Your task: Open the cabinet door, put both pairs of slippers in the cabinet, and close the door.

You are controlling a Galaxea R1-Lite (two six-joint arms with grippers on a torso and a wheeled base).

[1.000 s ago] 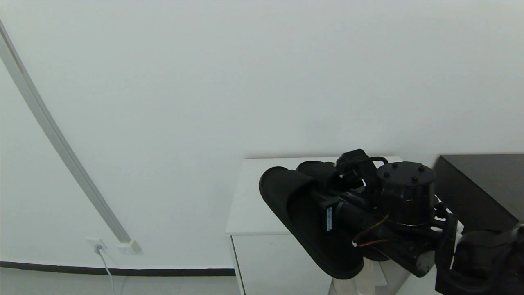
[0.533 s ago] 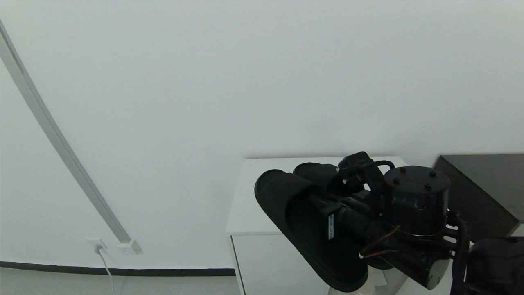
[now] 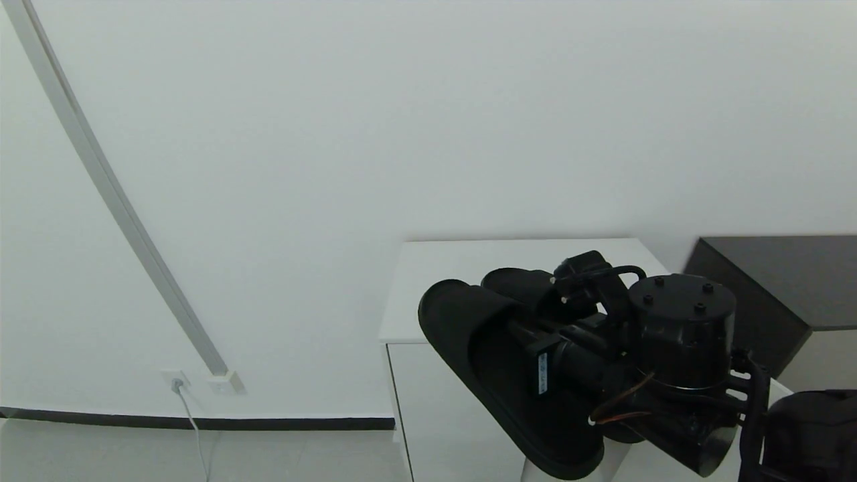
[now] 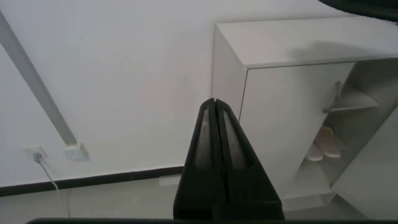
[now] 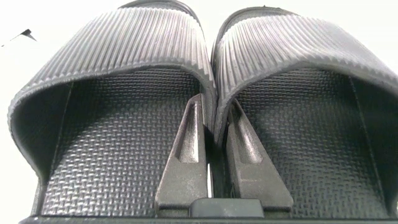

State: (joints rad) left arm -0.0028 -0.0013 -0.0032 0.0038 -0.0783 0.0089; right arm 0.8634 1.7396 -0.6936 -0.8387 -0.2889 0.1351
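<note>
Black slippers (image 5: 124,56): straps finely ribbed, footbeds embossed with small diamond grid. Right gripper (image 5: 213,118) dark grey, matte. Left gripper (image 4: 214,109) black. Cabinet (image 3: 462,294) plain white, top and door alike. Pale slippers (image 4: 326,144) in cabinet: cream. Wall (image 3: 402,120) plain off-white. Skirting (image 3: 201,423) black. Trunking (image 3: 120,201) light grey. Socket (image 3: 175,380) white. Neighbouring surface (image 3: 790,274) black.

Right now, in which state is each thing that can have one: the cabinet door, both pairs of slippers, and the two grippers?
White cabinet door: open.
Pair of black ribbed rubber slippers: held in the air, not yet in the cabinet.
Right gripper: shut on the black slippers' inner edges.
Pair of light slippers: lying on a shelf inside the white cabinet.
Left gripper: shut, empty.
</note>
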